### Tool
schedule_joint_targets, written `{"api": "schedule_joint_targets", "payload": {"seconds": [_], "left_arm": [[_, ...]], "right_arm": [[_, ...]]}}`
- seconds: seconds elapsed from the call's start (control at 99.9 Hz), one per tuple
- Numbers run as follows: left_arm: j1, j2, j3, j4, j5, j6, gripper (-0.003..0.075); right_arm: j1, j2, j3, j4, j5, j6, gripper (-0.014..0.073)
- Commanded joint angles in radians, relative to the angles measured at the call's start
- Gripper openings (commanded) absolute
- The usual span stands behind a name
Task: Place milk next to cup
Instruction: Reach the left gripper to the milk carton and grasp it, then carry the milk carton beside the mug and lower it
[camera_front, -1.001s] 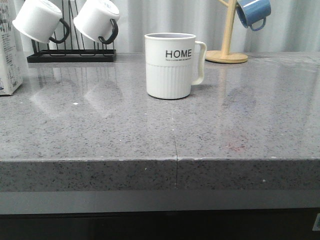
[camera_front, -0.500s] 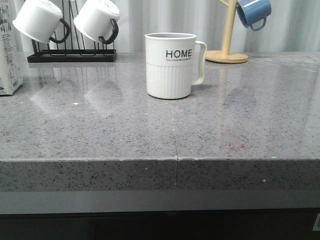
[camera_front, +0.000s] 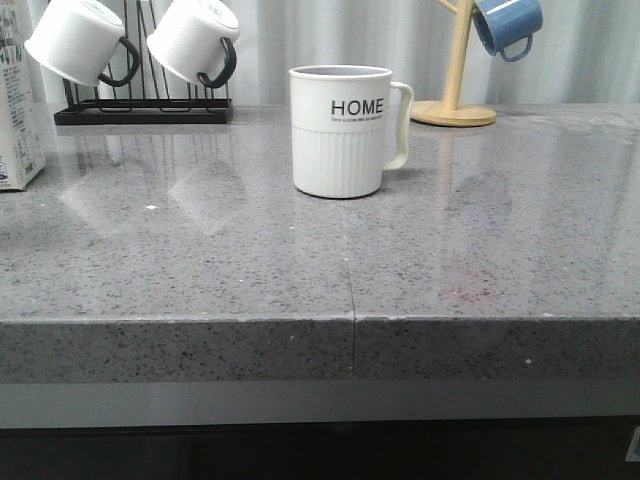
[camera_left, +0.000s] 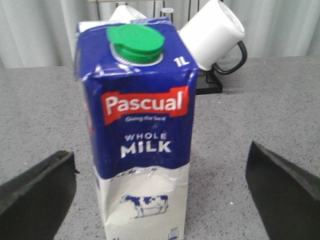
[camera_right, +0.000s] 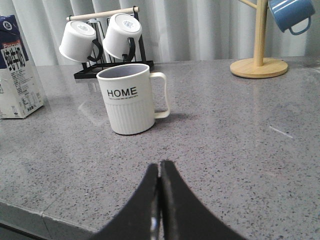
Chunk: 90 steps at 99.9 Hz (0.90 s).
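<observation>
Change: nothing shifts in the front view against the two earlier front pictures; milk (camera_front: 17, 100), cup (camera_front: 341, 131) and counter (camera_front: 300, 260) sit exactly as they did half a second and a second ago.
Meaning: judged from that, the carrying has not begun; the left gripper is already at the milk, with the grasp yet to be made.
Milk: upright at the far left edge of the counter in the front view, only a sliver of it showing there; well apart from the cup. The left wrist view shows it head-on, blue top, green cap (camera_left: 136, 43), cow picture below.
Cup: upright near the middle of the counter, "HOME" facing the robot, handle to the right.
Left gripper (camera_left: 165, 190): fingers (camera_left: 37, 195) spread wide on either side of the milk, apart from its walls; holding nothing.
Right gripper (camera_right: 160, 200): fingers pressed together, empty, pointing toward the cup from the near edge.
Background: white mugs (camera_front: 130, 42) hang on a black rack behind, blue mug (camera_front: 507, 25) on a wooden stand to the right.
Next move, as a guess: left fingers need to close on the milk's sides, low enough to keep the tall carton from tipping.
</observation>
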Motion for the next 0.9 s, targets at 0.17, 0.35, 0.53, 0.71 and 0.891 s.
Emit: {"api": "schedule_joint_targets", "payload": {"seconds": [0.17, 0.35, 0.53, 0.71, 0.891], "left_arm": [[-0.008, 0.112, -0.102, -0.026, -0.129, -0.011, 0.0638], [0.029, 0.22, -0.13, -0.026, -0.221, -0.011, 0.0638], [0.036, 0.296, -0.164, -0.031, -0.268, -0.011, 0.062], [0.036, 0.303, -0.175, -0.049, -0.269, -0.011, 0.0296], [0.033, 0.257, -0.167, -0.056, -0.252, -0.011, 0.0193]], "right_arm": [[-0.001, 0.006, -0.024, -0.005, -0.068, -0.001, -0.0025], [-0.001, 0.006, -0.024, -0.005, -0.068, -0.001, -0.0025], [-0.001, 0.006, -0.024, -0.005, -0.068, -0.001, -0.0025], [-0.001, 0.006, -0.024, -0.005, -0.068, -0.001, -0.0025], [-0.001, 0.006, -0.024, -0.005, -0.068, -0.001, -0.0025]]}}
